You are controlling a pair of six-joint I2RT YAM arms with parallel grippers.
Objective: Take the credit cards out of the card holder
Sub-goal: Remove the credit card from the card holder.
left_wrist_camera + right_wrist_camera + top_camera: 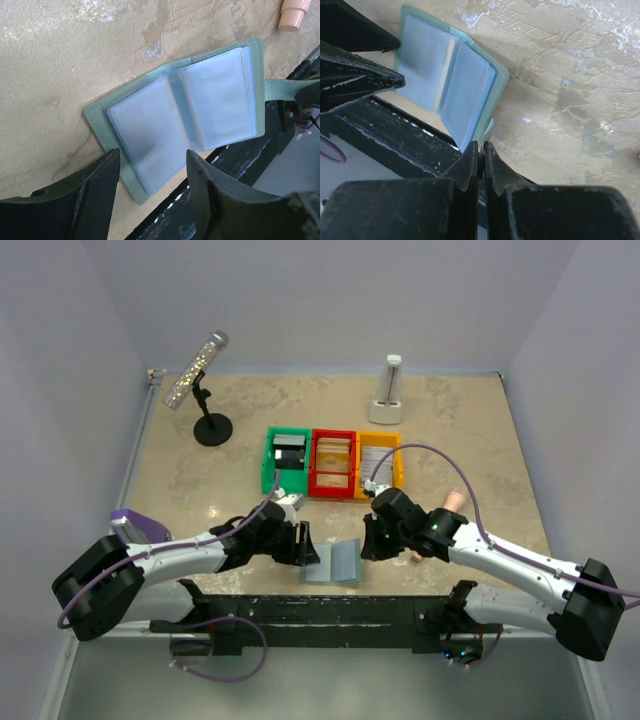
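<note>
The card holder [336, 562] lies open with its right half raised at the table's near edge, its clear pockets [180, 110] facing up. A thin tan edge [445, 75] shows between the two pocket leaves. My right gripper [481, 149] is shut on the card holder's small tab [277, 90] at its right side. Just left of the wallet, my left gripper [152, 155] hangs open over its near left corner, not gripping it yet. Credit cards lie in the bins behind: a dark one [288, 454], a tan one [333, 454] and a whitish one [377, 456].
Green [268, 472], red [316, 472] and yellow [398, 472] bins stand in a row mid-table. A microphone stand [211, 427] is at the back left, a white upright object [388, 392] at the back. A peach cylinder [455, 500] lies right. The black rail [320, 608] borders the near edge.
</note>
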